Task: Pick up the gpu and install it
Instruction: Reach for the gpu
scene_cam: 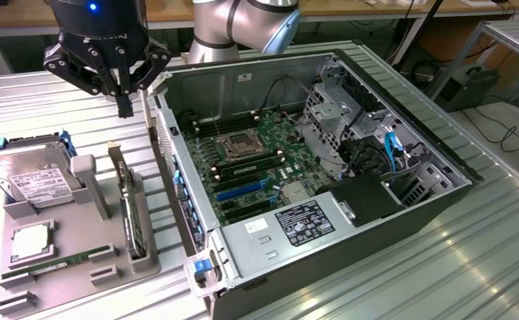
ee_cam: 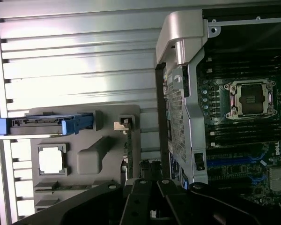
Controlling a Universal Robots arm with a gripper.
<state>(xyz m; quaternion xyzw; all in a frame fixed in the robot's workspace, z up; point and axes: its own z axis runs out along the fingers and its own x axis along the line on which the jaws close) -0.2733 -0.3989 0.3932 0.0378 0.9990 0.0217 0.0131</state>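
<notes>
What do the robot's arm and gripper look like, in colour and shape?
The gripper is black, built from jointed linkage bars fastened with small round pins. Its round black body carries a small blue light. The arm is silvery grey, made of rounded, tube-like joints, with a pale blue-grey cap on one joint.

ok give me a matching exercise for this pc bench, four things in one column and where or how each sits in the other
1 gpu
2 hard drive
3 memory stick
4 gripper

a shut, holding nothing, above the table
b green, lying flat on the tray
c black, standing on edge on the tray side nearest the case
d white label, blue rails

Pairs: 1c, 2d, 3b, 4a
</notes>
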